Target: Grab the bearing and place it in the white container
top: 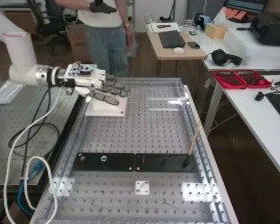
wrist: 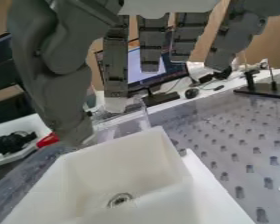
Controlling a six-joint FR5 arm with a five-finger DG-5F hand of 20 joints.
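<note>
The white container (wrist: pixel 134 167) looks like smooth, matt plastic, and the bearing (wrist: pixel 119 200) like shiny metal. The bench top (top: pixel 114 195) seems glossy metal, the stick (top: pixel 193 140) wood.

no readable text, labels, brands, numbers or signs on anything in either view

The container (wrist: pixel 124 162) is of plain white colour, the bearing (wrist: pixel 120 200) inside is silver — darker at its middle. The hand (top: pixel 104 97) is dark grey, the arm (top: pixel 21 55) white; the bench (top: pixel 117 136) is grey — with regular rows of dots.
</note>
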